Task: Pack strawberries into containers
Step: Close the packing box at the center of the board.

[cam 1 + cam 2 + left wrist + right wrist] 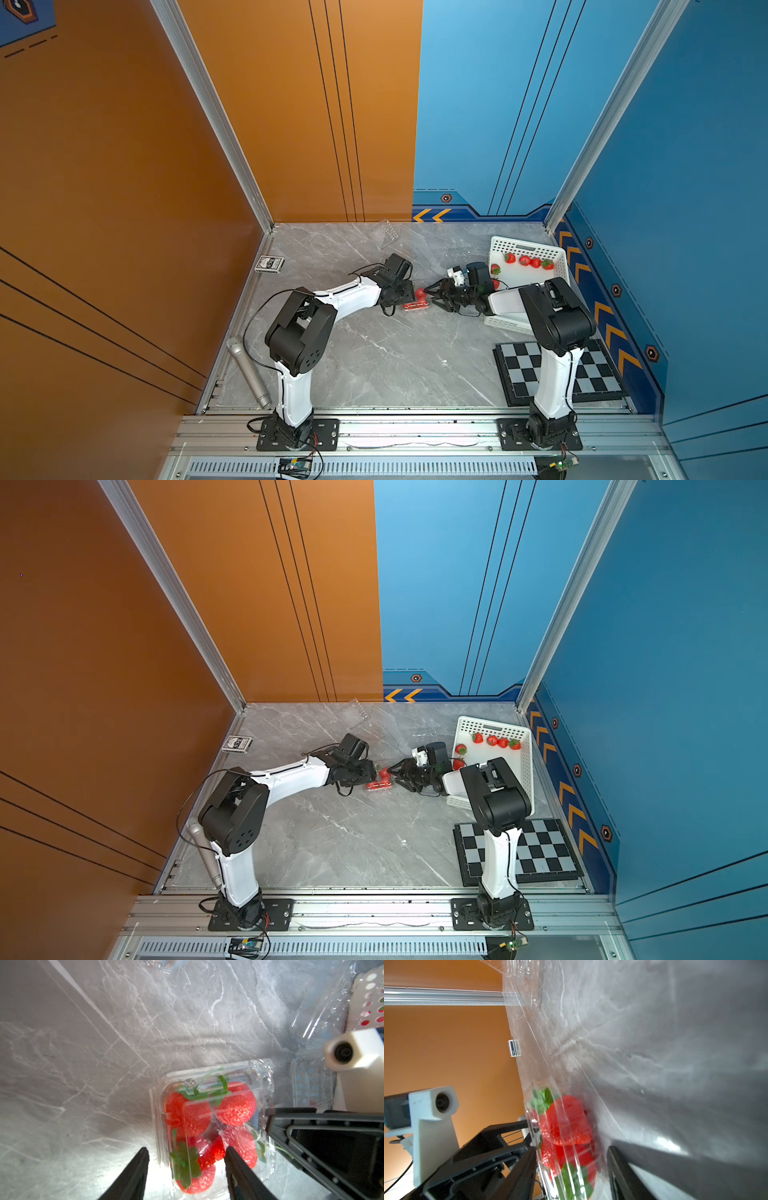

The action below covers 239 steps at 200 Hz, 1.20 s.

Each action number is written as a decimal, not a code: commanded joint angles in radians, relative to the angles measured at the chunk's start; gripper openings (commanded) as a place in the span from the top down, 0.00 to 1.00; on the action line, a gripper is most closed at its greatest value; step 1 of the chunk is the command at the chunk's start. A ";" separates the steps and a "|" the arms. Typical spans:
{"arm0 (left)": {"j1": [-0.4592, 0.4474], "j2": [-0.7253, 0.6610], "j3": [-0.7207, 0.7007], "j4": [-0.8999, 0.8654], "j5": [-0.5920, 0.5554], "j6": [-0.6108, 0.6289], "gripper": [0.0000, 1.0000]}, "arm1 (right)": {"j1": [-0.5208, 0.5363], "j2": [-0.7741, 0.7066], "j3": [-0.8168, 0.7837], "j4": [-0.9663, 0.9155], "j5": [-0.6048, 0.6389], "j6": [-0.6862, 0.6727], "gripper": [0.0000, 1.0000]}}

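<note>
Clear plastic forms three containers. The filled container (264, 1068) lies on the tabletop to the left of the white basket (528, 248), and its lid looks to be down over the fruit. Inside are four packed strawberries (188, 1118), laid two by two, red with green caps.

An empty container (386, 235) sits farther left of the basket and beyond its far edge. A third container (457, 252), also with no fruit in it, lies just off the basket's far left corner.

Six loose strawberries show in the basket: four in a row (524, 260) along its far wall and two (495, 270) by its left wall, the nearer one half hidden by the right arm. That makes ten berries counted.

Two grippers meet at the filled container, one on each side. The left gripper (186, 1148) reaches in from the side away from the basket with its jaws parted. One finger is down beside the container's wall with a bright gap between them, and the other is over the lid, so nothing is clamped. The right gripper (571, 1148) comes from the basket side, a finger on either side of the container; I cannot tell whether they press on it or stand free.

One chessboard (598, 374) lies just beside the basket's near edge. One card deck (269, 264) and one microphone (248, 372) lie far to the basket's left.
</note>
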 commanded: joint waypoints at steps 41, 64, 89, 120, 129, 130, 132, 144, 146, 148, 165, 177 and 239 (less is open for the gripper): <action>0.007 -0.024 -0.010 0.006 -0.007 0.001 0.39 | -0.010 -0.098 -0.099 0.039 -0.012 -0.005 0.43; 0.007 -0.019 -0.010 0.006 -0.002 -0.001 0.40 | -0.019 -0.138 -0.115 0.018 -0.011 -0.015 0.43; 0.005 -0.018 -0.010 0.006 -0.004 -0.002 0.40 | -0.023 -0.146 -0.123 0.013 -0.015 -0.015 0.43; 0.004 -0.025 -0.015 0.006 -0.007 0.000 0.40 | -0.027 -0.145 -0.130 0.064 -0.009 0.012 0.43; 0.004 -0.025 -0.014 0.003 -0.008 0.000 0.40 | -0.029 -0.139 -0.118 0.067 -0.004 0.012 0.43; 0.004 -0.025 -0.013 0.003 -0.008 0.000 0.40 | -0.029 -0.139 -0.116 0.067 -0.003 0.012 0.43; 0.004 -0.025 -0.013 0.002 -0.008 0.000 0.40 | -0.030 -0.137 -0.114 0.067 -0.004 0.011 0.43; 0.006 -0.025 -0.012 0.001 -0.007 -0.001 0.40 | -0.030 -0.117 -0.070 0.027 0.005 -0.017 0.42; 0.006 -0.024 -0.012 0.002 -0.007 0.000 0.40 | -0.030 -0.113 -0.061 0.018 0.005 -0.021 0.42; 0.006 -0.024 -0.012 0.002 -0.007 0.000 0.40 | -0.029 -0.109 -0.053 0.010 0.005 -0.026 0.42; 0.005 -0.016 -0.009 0.001 -0.002 0.000 0.40 | -0.030 -0.075 0.008 -0.007 0.002 -0.030 0.41; 0.005 -0.011 -0.006 -0.003 -0.002 0.000 0.40 | -0.027 -0.049 0.053 -0.030 0.004 -0.038 0.40; 0.006 0.004 0.005 -0.005 0.004 0.000 0.40 | -0.015 0.030 0.217 -0.280 0.073 -0.188 0.41</action>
